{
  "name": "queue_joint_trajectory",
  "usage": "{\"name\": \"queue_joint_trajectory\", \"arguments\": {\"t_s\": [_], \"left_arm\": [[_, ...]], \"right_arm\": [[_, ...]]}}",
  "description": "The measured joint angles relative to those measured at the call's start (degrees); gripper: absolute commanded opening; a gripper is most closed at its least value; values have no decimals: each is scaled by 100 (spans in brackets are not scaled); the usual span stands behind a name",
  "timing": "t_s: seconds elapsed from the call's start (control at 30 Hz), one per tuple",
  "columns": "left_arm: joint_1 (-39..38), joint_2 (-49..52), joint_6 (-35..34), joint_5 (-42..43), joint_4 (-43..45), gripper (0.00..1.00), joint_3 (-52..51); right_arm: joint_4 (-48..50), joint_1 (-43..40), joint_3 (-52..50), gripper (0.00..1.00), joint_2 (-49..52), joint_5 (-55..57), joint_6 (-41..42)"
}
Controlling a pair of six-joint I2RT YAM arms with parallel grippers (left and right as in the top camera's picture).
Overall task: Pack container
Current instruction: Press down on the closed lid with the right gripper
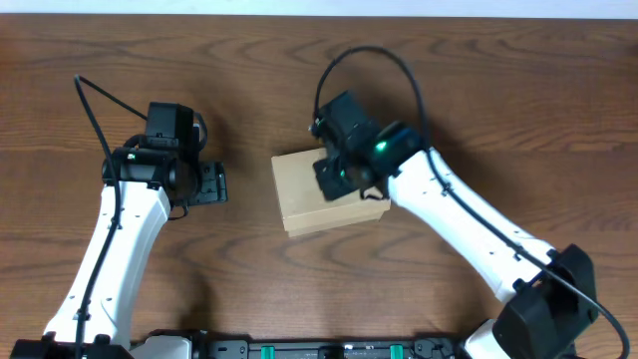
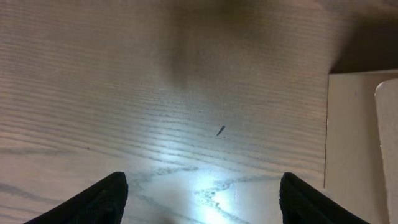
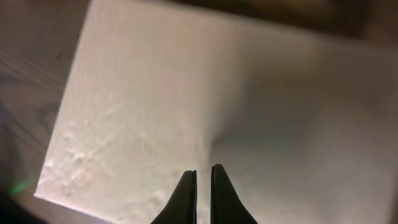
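The container (image 1: 304, 189) is a plain tan cardboard box with its flap lid down, lying mid-table. Its flat top fills the right wrist view (image 3: 155, 106), and its edge shows at the right of the left wrist view (image 2: 351, 143). My right gripper (image 3: 203, 171) is shut and empty, its fingertips just above or touching the box top; in the overhead view it sits over the box's right part (image 1: 334, 179). My left gripper (image 1: 212, 184) is open and empty, left of the box, over bare wood (image 2: 202, 186).
The brown wooden table (image 1: 249, 289) spreads all round the box. A small dark mark (image 2: 220, 130) lies on the wood ahead of the left gripper. Black cables loop above both arms.
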Motion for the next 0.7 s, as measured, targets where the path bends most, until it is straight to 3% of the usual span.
{"name": "queue_joint_trajectory", "arguments": {"t_s": [0.33,0.7], "left_arm": [[0,0,0,0,87,77,0],[0,0,0,0,63,78,0]], "right_arm": [[-4,74,-243,1,0,92,461],[863,74,-1132,1,-168,85,597]]}}
